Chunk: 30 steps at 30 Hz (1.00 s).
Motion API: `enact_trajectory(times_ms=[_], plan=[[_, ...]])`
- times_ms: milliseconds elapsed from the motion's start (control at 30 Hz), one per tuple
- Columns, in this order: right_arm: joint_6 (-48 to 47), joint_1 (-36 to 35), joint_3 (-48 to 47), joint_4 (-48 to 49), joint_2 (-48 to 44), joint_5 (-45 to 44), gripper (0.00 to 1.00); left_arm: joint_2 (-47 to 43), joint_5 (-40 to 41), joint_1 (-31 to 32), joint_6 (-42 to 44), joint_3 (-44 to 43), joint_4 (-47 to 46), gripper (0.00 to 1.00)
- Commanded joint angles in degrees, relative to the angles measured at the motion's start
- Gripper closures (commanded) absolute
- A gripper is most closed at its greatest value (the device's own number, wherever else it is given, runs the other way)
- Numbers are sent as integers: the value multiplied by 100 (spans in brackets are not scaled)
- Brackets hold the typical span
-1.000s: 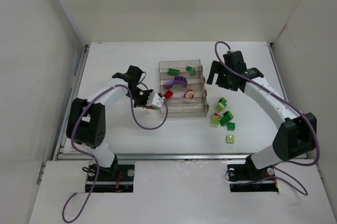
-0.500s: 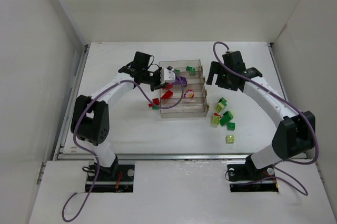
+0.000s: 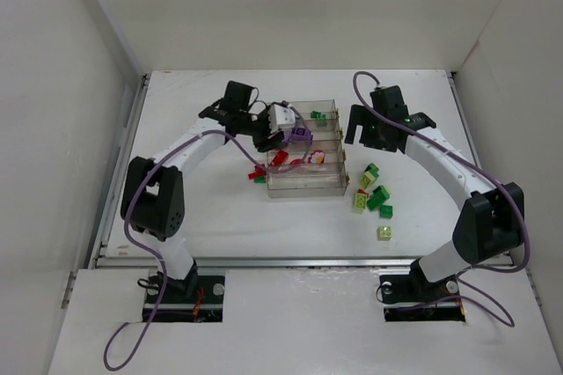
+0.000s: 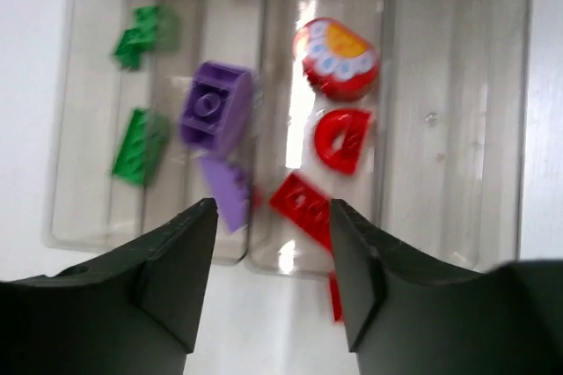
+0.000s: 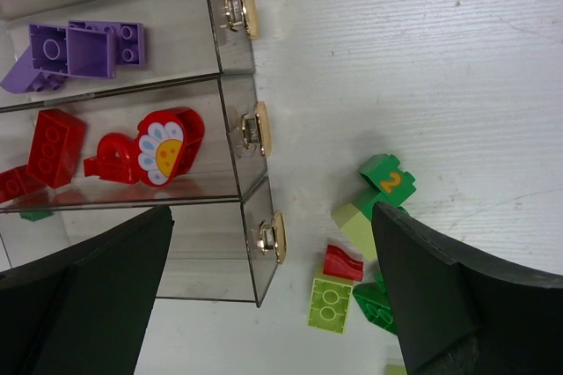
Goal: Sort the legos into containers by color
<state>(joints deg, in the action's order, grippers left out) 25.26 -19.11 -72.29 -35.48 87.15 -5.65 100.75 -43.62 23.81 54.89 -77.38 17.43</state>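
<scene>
1. Two stray bricks [image 3: 256, 175], one red and one dark green, are listed on the table just left of the tray [image 3: 303, 192]. They are not yet sorted.
2. Left gripper [image 3: 280, 118]: held above the tray's left end. In its wrist view the left gripper [image 4: 273, 216] is seen with jaws parted and nothing between them, over the purple and red rows. This is judged a release position.
3. Tray rows, far side to near side:
   - green bricks [image 4: 141, 133];
   - purple bricks [image 4: 215, 111];
   - red bricks [image 4: 339, 137];
   - one bare row, judged to be kept for lime pieces.
4. Right gripper [image 3: 361, 126]: held just beside the tray's right end, with jaws spread wide and empty. It is judged to be kept clear of the tray while placed for the loose heap.
5. Loose heap [image 3: 374, 194]: green, lime and red bricks are mixed together right of the tray. A lone lime brick [image 3: 384, 232] lies nearer the arms.
6. Views compared:
   - A flower-faced red piece [image 4: 334, 58] is resolved by the left wrist view.
   - Brass-coloured clasps [image 5: 257, 128] on the tray's right end and a numbered green brick [image 5: 387, 181] are resolved by the right wrist view.
   - Both arms are shown together by the top view alone.
</scene>
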Motion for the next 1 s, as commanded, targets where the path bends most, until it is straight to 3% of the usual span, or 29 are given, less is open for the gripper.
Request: enact_trajectory(times_ms=[0, 67, 133, 200, 300, 467, 833, 967], plan=[[-73, 39, -136, 305, 12, -51, 0, -749, -200, -552, -427, 151, -204, 53], [-73, 39, -83, 358, 12, 11, 0, -881, -130, -824, -60, 372, -57, 67], [-73, 39, -83, 411, 64, 63, 0, -882, 203, -826, 598, 635, 573, 70], [-73, 39, -83, 411, 126, 126, 0, -786, 423, -826, 1417, 724, 1067, 62], [-73, 39, -242, 411, 240, 178, 0, -663, 591, -826, 1533, 935, 1333, 47], [-73, 39, -346, 411, 293, 178, 0, -513, 943, -826, 1533, 1278, 929, 49], [-73, 39, -409, 297, 399, 126, 0, 234, 1066, -826, 1981, 1147, 1236, 46], [-73, 39, -470, 297, 504, 126, 0, 349, 1180, -720, 1701, 1024, 1115, 46]])
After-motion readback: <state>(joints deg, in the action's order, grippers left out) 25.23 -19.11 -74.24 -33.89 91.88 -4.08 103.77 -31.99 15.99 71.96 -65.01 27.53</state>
